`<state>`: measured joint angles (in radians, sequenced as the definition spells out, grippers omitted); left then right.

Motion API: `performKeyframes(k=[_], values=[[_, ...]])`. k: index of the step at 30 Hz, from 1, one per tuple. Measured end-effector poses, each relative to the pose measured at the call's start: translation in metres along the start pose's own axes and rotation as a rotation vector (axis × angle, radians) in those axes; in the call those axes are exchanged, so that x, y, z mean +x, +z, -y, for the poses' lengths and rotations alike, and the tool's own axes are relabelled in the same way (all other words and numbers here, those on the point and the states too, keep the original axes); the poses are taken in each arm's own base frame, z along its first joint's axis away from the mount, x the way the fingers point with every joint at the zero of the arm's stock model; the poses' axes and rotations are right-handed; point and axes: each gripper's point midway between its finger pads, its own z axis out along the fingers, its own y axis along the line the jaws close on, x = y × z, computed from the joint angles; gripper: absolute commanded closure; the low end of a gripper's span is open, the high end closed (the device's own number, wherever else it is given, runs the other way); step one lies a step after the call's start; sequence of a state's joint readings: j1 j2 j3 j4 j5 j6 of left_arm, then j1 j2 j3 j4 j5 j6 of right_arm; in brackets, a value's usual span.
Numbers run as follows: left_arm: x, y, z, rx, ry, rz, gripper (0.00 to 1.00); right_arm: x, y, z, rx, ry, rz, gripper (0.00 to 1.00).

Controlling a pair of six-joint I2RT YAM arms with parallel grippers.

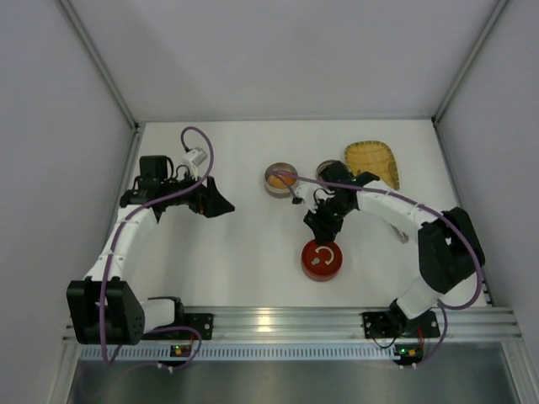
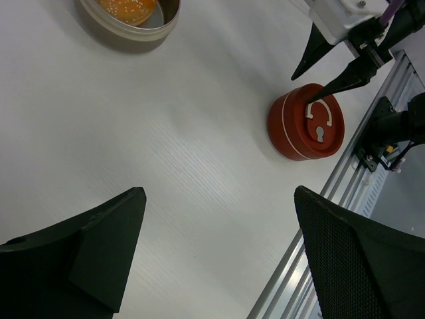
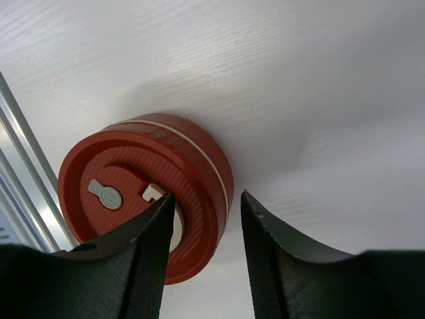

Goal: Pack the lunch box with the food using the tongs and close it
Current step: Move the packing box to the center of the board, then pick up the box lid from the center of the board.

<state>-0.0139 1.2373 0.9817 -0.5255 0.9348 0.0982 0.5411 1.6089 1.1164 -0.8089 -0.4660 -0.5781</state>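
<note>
A round tin (image 1: 281,178) near the table's middle holds the round orange food (image 1: 283,178), which also shows at the top of the left wrist view (image 2: 129,8). The red round lid (image 1: 321,259) with its white handle lies flat by the front rail. My right gripper (image 1: 318,227) hangs just over the lid's far edge (image 3: 126,166). Its jaws are partly open with nothing between them (image 3: 207,195), and one fingertip is close to the white handle (image 2: 319,109). My left gripper (image 1: 221,204) hovers wide open and empty over bare table (image 2: 218,193). I cannot make out the tongs or the black food.
A second round tin (image 1: 327,168) sits partly hidden behind my right arm. The yellow woven tray (image 1: 372,162) lies at the back right. The aluminium rail (image 1: 286,320) runs along the near edge, close to the lid. White walls enclose the table on three sides.
</note>
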Motion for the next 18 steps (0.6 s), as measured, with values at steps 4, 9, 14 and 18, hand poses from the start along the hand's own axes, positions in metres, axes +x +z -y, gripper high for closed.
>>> performKeyframes(k=[4, 9, 14, 18], values=[[0.0, 0.001, -0.001, 0.002, -0.003, -0.001, 0.02, -0.027, -0.023, 0.015, 0.049, -0.011, 0.059, 0.55], [-0.006, -0.001, 0.001, 0.002, 0.012, 0.007, 0.02, -0.084, -0.085, 0.092, 0.272, -0.04, 0.187, 0.61], [-0.013, -0.003, 0.002, 0.001, 0.034, 0.018, 0.02, -0.089, -0.092, 0.173, 0.412, -0.035, 0.121, 0.59], [-0.011, 0.0, -0.001, 0.001, 0.025, 0.008, 0.02, -0.057, -0.053, 0.2, 0.377, -0.003, -0.033, 0.58]])
